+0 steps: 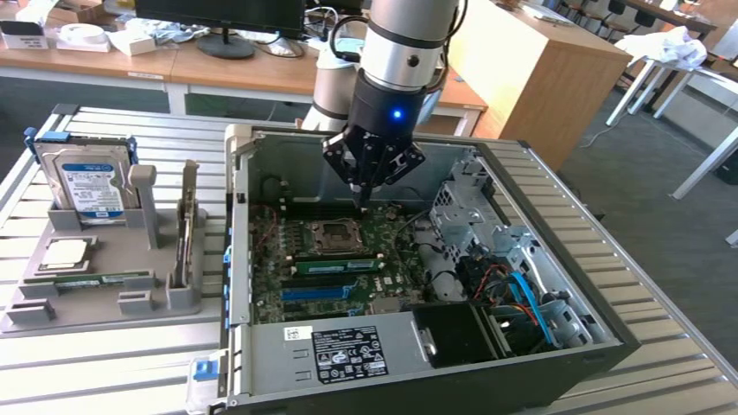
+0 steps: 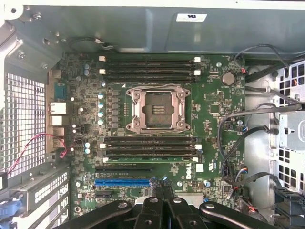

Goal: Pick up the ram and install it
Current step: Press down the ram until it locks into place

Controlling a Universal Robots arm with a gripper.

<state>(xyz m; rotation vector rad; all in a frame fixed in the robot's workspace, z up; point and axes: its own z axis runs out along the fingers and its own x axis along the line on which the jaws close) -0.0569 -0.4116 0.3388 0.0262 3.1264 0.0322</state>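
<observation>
Sitting seated in case [image 1: 600,333]: ram [image 1: 337,264]

Slatted table [image 1: 104,363] under computer case [image 1: 461,363], grey holder [image 1: 110,294]

Open computer case [image 1: 600,285], hard drive [image 1: 86,186] in grey holder [image 1: 150,298]

My arm [image 1: 398,52] reached straight down from above, wrist vertical, and my gripper [image 1: 365,201] pointed downward with its fingers [image 2: 159,200] pressed together, holding nothing.
</observation>
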